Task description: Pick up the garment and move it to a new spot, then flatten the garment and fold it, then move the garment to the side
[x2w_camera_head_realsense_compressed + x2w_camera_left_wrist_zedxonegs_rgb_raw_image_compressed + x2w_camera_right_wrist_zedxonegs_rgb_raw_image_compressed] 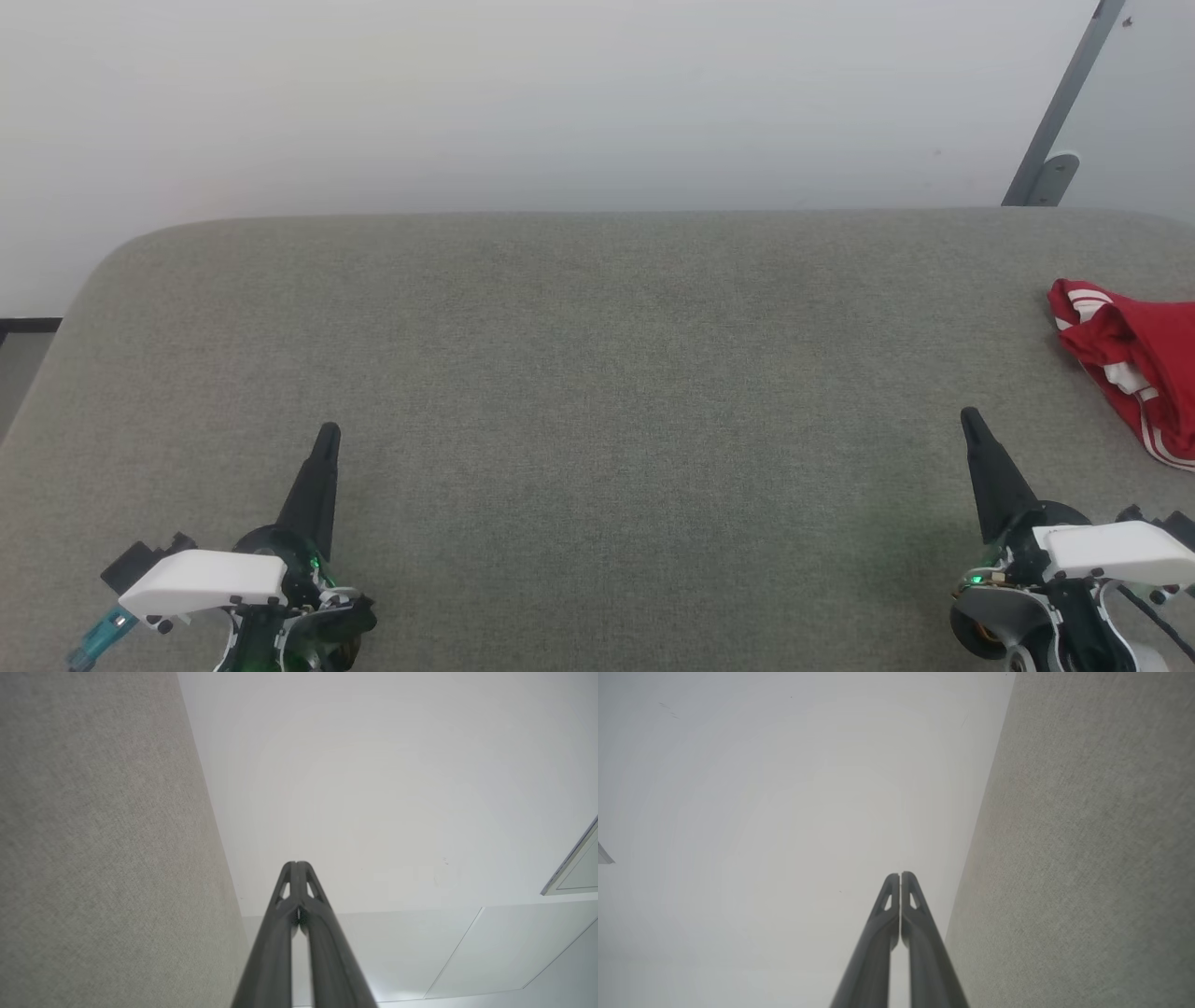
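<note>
Your left gripper (327, 439) and right gripper (971, 422) hover low over the grey fabric desk (597, 373), both pairs of fingers clenched on nothing. The red garment (1144, 359) with white stripes lies crumpled at the desk's right side, apart from the right gripper.

- The table (579, 373) has a grey-green woven fabric top, with a rounded corner at the far left.
- The garment (1144, 364), red with white stripes, lies bunched on the table's right side, partly out of view.
</note>
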You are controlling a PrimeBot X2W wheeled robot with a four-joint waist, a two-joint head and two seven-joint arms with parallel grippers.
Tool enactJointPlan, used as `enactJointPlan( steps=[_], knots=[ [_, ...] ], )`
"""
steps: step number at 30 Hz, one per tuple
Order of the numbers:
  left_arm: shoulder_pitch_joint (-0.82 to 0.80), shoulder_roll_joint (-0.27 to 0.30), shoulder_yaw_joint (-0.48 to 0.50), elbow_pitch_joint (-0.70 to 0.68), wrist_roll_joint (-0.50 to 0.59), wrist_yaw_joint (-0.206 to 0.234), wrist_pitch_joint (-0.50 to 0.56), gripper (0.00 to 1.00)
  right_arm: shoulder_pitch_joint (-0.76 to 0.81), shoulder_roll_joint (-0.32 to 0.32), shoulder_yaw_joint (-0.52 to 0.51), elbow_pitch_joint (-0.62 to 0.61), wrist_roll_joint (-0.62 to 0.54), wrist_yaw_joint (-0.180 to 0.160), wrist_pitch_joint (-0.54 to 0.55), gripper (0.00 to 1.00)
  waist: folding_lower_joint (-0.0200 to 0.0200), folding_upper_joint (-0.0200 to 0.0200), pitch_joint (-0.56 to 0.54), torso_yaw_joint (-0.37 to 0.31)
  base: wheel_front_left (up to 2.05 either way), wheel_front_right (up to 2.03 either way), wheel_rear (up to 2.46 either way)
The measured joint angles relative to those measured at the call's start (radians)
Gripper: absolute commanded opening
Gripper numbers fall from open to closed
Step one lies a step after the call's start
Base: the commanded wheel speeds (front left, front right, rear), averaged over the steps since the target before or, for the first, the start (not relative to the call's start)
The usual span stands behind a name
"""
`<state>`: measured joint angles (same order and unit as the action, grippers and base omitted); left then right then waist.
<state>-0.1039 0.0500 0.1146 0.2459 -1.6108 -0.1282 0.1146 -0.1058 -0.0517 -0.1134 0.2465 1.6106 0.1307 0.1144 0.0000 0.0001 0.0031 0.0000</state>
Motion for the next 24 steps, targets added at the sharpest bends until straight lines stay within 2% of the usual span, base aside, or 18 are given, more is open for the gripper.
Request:
enactJointPlan(
  steps=[24],
  knots=[
    [0.000,0.000,0.000,0.000,0.000,0.000,0.000,0.00,0.000,0.000,0.000,0.000,0.000,0.000,0.000,0.00,0.0000,0.0000,0.000,0.000,0.00,0.00,0.00]
  ],
)
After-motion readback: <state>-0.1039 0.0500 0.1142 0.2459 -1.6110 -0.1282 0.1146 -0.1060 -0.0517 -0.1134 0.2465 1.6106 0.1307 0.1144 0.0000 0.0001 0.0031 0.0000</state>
